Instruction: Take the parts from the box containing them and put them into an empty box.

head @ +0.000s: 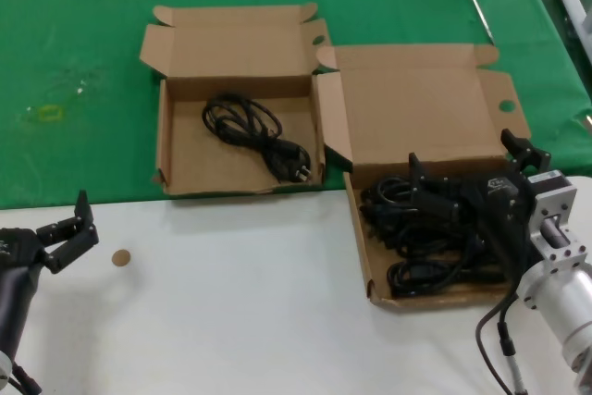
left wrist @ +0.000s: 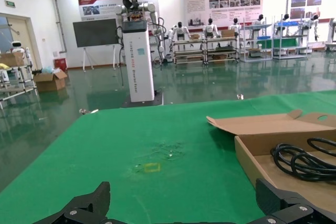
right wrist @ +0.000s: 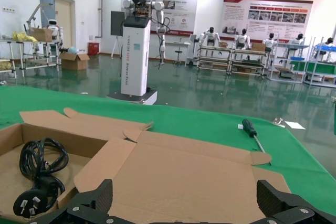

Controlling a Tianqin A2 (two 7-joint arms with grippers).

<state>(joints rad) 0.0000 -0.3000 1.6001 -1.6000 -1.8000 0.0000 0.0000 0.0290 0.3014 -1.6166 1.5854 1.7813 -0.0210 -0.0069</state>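
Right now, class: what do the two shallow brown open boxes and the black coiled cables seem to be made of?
The smaller brown box and the wider brown box look like matte corrugated cardboard: folded flaps, tabs, raw edges. The single black cable and the black cable pile appear rubber or plastic sheathed, slightly glossy and flexible, judging by their loose coils.

Black cables (head: pixel 421 233) are filling the brown wide box (head: pixel 363 247) — one more black cable (head: pixel 254 131) is lying in the brown small box (head: pixel 165 150). A green cloth (head: pixel 83 71) is meeting a white tabletop (head: pixel 231 302) — both plain.
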